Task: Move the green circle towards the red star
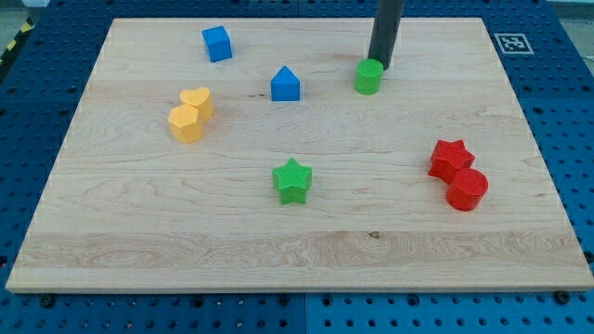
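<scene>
The green circle (368, 76) stands near the view's top, right of centre, on the wooden board (297, 232). My tip (381, 65) is just behind it at its upper right, touching or nearly touching it. The red star (450, 159) lies at the view's right, well below and to the right of the green circle. A red circle (467, 189) sits right against the star's lower right.
A green star (293, 180) lies near the board's middle. A blue pentagon-like block (285, 84) is left of the green circle. A blue cube (216, 44) is at the top left. A yellow heart (197, 100) and a yellow hexagon (186, 122) touch at the left.
</scene>
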